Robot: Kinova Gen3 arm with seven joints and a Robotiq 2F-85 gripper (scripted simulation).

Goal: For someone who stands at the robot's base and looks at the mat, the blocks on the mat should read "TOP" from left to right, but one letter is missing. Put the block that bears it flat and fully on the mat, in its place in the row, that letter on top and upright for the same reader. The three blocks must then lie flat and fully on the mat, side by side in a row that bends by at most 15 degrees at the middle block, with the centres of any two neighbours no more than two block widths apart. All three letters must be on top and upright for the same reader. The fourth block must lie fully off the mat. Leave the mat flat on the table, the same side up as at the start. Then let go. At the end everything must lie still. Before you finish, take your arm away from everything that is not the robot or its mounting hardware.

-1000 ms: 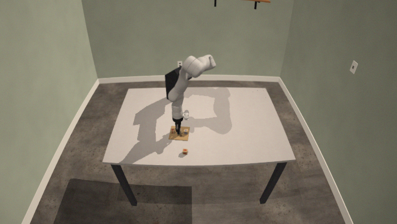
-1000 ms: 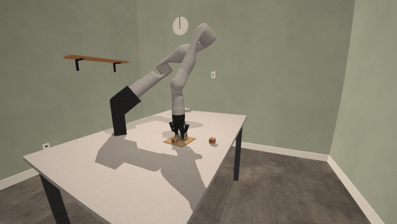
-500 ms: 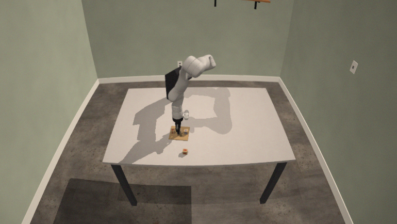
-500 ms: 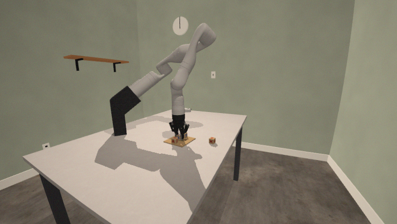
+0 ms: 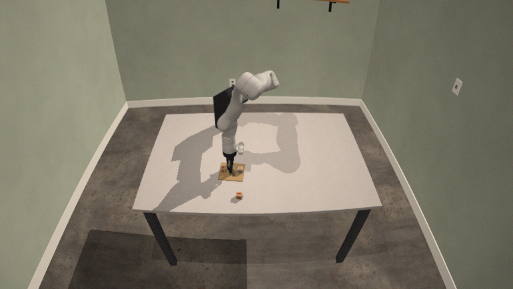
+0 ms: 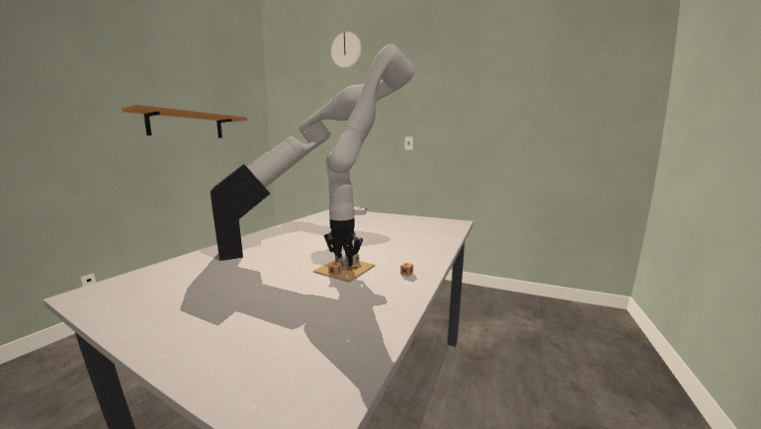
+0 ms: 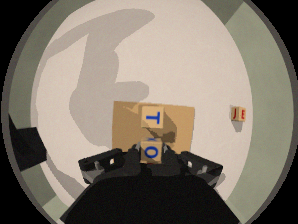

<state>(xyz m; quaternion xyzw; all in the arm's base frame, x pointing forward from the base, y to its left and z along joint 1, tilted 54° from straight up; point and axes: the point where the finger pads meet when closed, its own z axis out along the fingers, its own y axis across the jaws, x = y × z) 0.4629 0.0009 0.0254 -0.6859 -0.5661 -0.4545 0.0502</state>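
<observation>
Arm: the grey-white jointed arm [image 6: 349, 143] reaches straight down from a high elbow over the mat, wrist vertical.
Gripper: the black two-finger gripper [image 7: 150, 156] is clamped on the small wooden block with a blue "O" on top [image 7: 150, 149], fingers pressing its two sides, low over the mat; I cannot tell whether the block touches it.
Mat: the thin square tan mat [image 5: 238, 176] lies flat on the counter, a little skewed to the counter's edges, in the half toward the near long edge as the top view shows it.
Neighbour blocks: a wooden block with a blue "T" [image 7: 153, 117] sits just beyond the held one in the wrist view, close beside it; in the exterior view a block with a red-marked side [image 6: 334, 269] rests on the mat's near corner, next to the gripper.
Spare block: a wooden cube with red markings [image 5: 239, 195] stands alone on the counter, off the mat, near the counter's long edge but not on it.
Counter: the white rectangular counter on dark legs [image 5: 323, 161] has broad bare surface on both sides of the mat, crossed by the arm's shadow.
Room: grey floor runs all round the counter.
</observation>
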